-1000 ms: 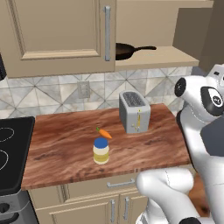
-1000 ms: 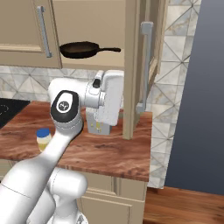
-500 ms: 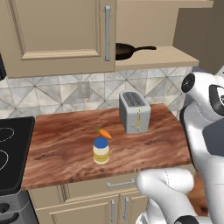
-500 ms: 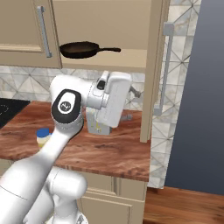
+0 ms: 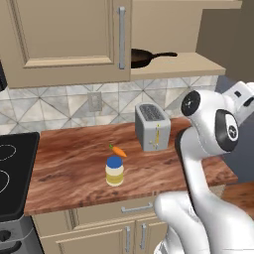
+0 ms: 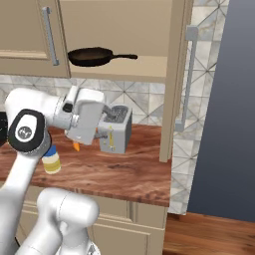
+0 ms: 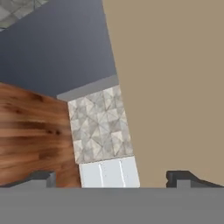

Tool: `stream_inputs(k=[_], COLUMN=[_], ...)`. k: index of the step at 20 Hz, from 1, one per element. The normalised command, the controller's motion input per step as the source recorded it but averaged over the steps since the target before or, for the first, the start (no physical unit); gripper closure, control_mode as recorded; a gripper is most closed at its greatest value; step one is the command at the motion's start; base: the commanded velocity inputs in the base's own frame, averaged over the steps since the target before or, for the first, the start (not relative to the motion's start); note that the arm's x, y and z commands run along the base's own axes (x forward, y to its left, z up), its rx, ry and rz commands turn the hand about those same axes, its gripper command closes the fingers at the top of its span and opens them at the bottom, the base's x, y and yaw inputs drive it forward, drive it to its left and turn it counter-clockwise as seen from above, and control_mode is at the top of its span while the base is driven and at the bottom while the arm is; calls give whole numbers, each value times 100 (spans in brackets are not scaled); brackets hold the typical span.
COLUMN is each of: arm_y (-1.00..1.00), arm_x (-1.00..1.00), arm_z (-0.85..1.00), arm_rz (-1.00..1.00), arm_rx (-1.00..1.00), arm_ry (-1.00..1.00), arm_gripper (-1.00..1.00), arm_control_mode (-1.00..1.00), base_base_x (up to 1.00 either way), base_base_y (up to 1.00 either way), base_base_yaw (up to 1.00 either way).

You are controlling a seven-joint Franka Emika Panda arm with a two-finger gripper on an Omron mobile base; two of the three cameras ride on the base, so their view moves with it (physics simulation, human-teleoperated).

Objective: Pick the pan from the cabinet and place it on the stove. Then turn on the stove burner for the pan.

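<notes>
The pan (image 5: 144,56) (image 6: 91,56), dark with a long black handle pointing right, lies on the bottom shelf of the cabinet (image 5: 69,42) (image 6: 124,30). The cabinet's right door (image 6: 174,84) stands swung out. My gripper (image 6: 101,131) (image 7: 111,179) hangs open and empty in front of the toaster, well below the pan and left of that door. In the hand view the fingertips (image 7: 41,178) stand far apart, facing the tan door panel. The black stove (image 5: 14,171) sits at the far left of the counter.
On the wooden counter (image 5: 74,163) stand a silver toaster (image 5: 153,127) (image 6: 115,130), a jar with a blue lid (image 5: 114,170) (image 6: 51,162) and a small carrot (image 5: 118,150). The open door's bar handle (image 6: 188,74) juts out at the right, before a grey wall (image 6: 224,109).
The right cabinet door swung further out to the right. My hand then drew back left, away from the door, jaws still wide.
</notes>
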Motion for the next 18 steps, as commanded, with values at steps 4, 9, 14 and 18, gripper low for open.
stream_inputs(k=[4,9,14,18], arm_y=[100,100,96,79], arm_x=[-26,-18,-10,-1], arm_z=[0,0,6,18], arm_rz=[11,13,15,18], arm_rx=[15,15,16,17], arm_ry=[-32,-34,-36,-35], arm_gripper=[-100,-100,-100,-100], arm_control_mode=[-100,-100,-100,-100], base_base_x=[0,0,0,0], base_base_y=[0,0,0,0], base_base_yaw=[0,0,0,0])
